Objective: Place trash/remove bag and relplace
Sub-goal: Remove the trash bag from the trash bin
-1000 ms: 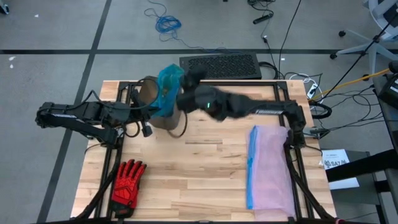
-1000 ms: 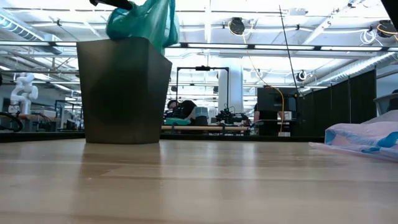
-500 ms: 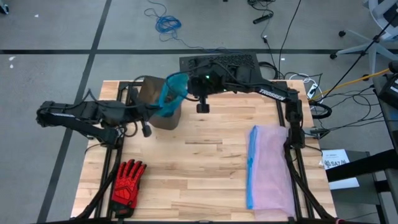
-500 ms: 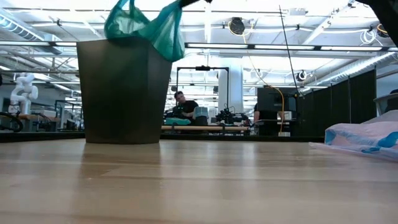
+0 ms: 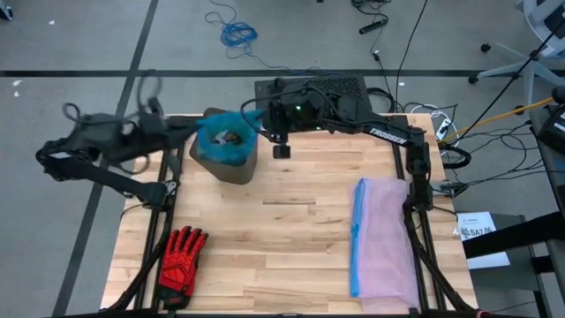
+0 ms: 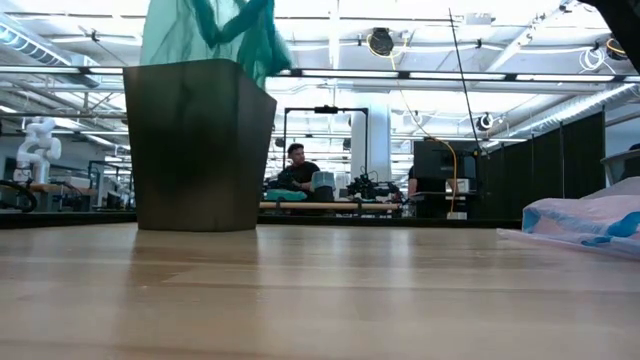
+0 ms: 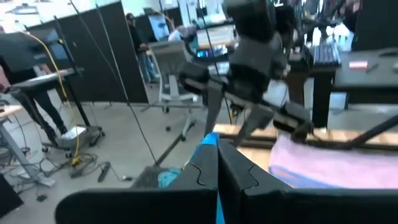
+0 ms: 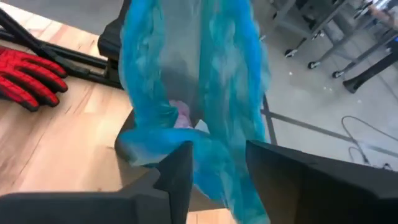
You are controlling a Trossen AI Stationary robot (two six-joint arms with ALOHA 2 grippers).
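The bag (image 5: 226, 141), a thin teal-green liner, sits in the dark bin (image 5: 231, 165) in the upper left-centre of the high view, at the far part of the bench (image 5: 291, 238). Its mouth is spread open over the bin's top. In the low view the film rises above the bin rim at upper left, so the liner appears to be under upward tension rather than folded over the rim. A small brownish patch shows inside the opening; this is probably trash (image 5: 231, 137), but individual pieces cannot be counted. The right wrist view shows a pale pink item low inside the liner.

The right tool (image 5: 267, 113) is just right of the bin in the high view, at the bag's right edge. The right wrist view shows its two fingers (image 8: 177, 171) standing apart with bag film lying between them; whether the film is gripped or merely draped there cannot be confirmed. The left tool (image 5: 161, 117) is at the upper left, beyond the bin's left side. The left wrist view shows its fingers pressed fully together on a thin blue-green strip, judged to be the bag's edge. Holding opposite edges would keep the mouth open and support lifting the liner clear.

Count: one teal bag, one bin, two tools, one red-and-black glove (image 5: 181, 256) at lower left, one pale lilac bag (image 5: 384, 238) with a blue rim lying flat at right, judged to be the replacement liner.
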